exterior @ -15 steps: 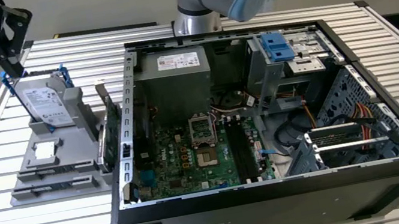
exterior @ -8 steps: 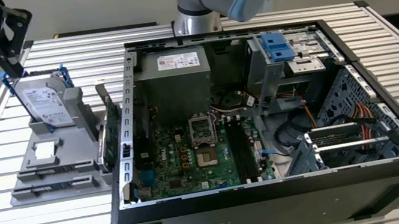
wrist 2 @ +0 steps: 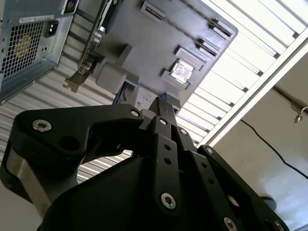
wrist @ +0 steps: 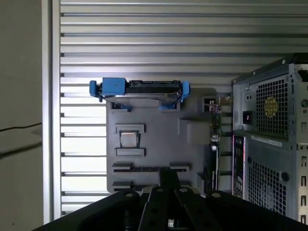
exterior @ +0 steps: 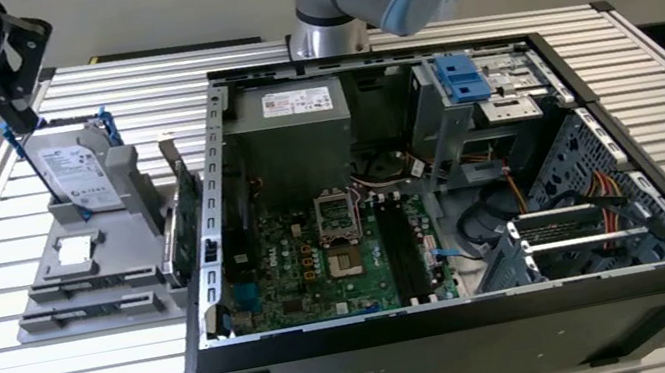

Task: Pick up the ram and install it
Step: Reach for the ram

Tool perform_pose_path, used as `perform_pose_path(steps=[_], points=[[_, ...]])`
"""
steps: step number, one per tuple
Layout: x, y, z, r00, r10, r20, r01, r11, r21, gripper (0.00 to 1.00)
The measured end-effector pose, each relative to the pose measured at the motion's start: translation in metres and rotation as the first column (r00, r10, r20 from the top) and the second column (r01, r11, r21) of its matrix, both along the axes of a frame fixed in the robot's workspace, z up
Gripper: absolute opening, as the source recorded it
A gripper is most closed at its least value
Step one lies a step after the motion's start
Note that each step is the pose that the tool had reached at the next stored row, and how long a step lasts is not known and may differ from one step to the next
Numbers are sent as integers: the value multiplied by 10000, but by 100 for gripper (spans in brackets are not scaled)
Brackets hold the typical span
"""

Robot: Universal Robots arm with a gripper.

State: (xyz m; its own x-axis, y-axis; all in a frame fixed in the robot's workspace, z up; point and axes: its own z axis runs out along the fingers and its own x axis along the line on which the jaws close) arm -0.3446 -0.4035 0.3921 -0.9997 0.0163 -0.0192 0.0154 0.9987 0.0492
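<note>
Ram, seemingly the dark strip stood on edge in a long slot of the grey holder, probably so its top edge can be pinched; the tool, pressed together and empty, hangs over the grey holder.

Stock on view: one open computer case centre-right of the exterior view, one grey parts holder at left, one blue-framed hard drive upper left, one processor chip, one expansion card, one gripper upper left.
</note>
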Motion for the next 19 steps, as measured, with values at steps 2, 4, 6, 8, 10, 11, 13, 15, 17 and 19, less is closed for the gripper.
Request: perform_pose_path(steps=[2,4,6,8,10,11,13,15,17,19], points=[[0,-11,-1,10000,1,0,-1,10000,0,0],[0,-23,-2,10000,1,0,-1,10000,0,0],[0,-35,-3,10000,5,1,-5,10000,1,0],[0,-50,-5,10000,11,0,-11,10000,1,0],[0,-65,-7,10000,22,1,-22,10000,1,0],[0,-74,-8,10000,28,1,-28,10000,1,0],[0,-90,-10,10000,45,0,-45,10000,0,0],[0,-106,-13,10000,70,1,-70,10000,1,0],[0,-124,-14,9999,107,0,-107,9999,0,0],[0,-139,-16,9999,141,0,-141,9999,0,0]])
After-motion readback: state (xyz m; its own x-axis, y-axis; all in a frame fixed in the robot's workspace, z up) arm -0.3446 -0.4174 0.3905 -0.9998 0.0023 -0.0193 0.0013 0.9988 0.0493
